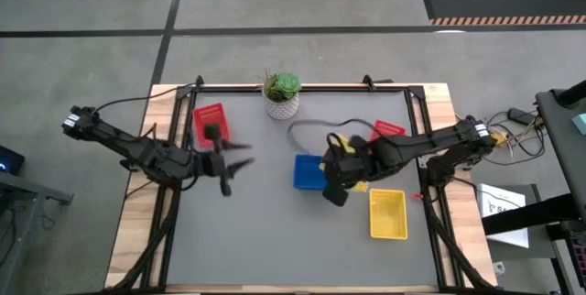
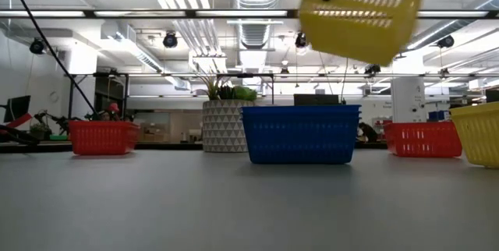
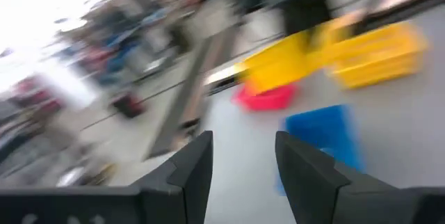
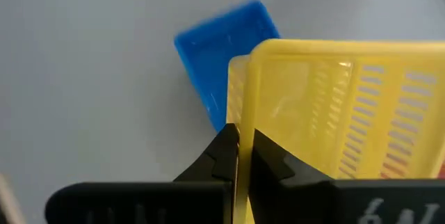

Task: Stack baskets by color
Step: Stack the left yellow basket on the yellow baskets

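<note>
Right end effector (image 4: 236, 158) pinches a yellow basket's (image 4: 341, 113) wall; align squarely over the tabletop's yellow basket (image 1: 387, 213) before lowering. Left end effector (image 3: 243, 168) spread.

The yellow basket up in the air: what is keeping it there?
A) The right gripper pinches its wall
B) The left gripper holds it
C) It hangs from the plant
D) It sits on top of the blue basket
A: the right gripper is shut on the wall of the raised yellow basket, lifted clear of the blue basket; the left gripper is open and empty.
</note>
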{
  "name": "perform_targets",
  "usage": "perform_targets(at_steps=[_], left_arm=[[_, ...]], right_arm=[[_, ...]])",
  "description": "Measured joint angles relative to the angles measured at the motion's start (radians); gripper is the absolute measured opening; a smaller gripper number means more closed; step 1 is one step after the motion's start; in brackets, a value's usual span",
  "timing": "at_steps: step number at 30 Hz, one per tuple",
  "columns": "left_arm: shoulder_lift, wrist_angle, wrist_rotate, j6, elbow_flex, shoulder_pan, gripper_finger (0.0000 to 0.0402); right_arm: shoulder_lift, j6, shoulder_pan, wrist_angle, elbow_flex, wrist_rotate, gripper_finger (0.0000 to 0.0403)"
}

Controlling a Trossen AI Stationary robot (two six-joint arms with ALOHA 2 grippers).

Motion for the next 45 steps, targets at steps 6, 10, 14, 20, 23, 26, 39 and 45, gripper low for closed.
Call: perform_targets(at_steps=[6, 10, 14, 20, 23, 26, 39, 45], left_arm=[[-0.014, -0.010, -0.209, -0.054, -0.038, 0.000, 0.0141], [0.003, -0.008, -0.211, -0.070, -0.049, 0.000, 0.0141], [0.020, -0.009, -0.212, -0.063, -0.043, 0.000, 0.0141], [0.024, -0.008, -0.215, -0.063, -0.042, 0.000, 0.0141], [0.024, -0.010, -0.215, -0.064, -0.043, -0.001, 0.0141], [0.024, -0.017, -0.215, -0.064, -0.045, -0.001, 0.0141], [0.022, -0.071, -0.215, -0.084, -0.061, -0.001, 0.0141], [0.022, -0.070, -0.215, -0.084, -0.063, -0.001, 0.0141]], right_arm=[[0.028, 0.381, 0.057, -0.181, 0.055, -0.035, 0.0011], [0.090, 0.570, 0.075, -0.328, 0.123, -0.106, 0.0011], [0.138, 0.682, 0.085, -0.327, 0.163, -0.214, 0.0011], [0.176, 0.881, 0.094, -0.336, 0.174, -0.256, 0.0011], [0.173, 0.954, 0.096, -0.345, 0.134, -0.309, 0.0011], [0.171, 0.998, 0.099, -0.338, 0.085, -0.328, 0.0011], [0.168, 1.003, 0.100, -0.340, -0.091, -0.448, 0.0011], [0.167, 0.973, 0.096, -0.308, -0.174, -0.445, 0.0011]])
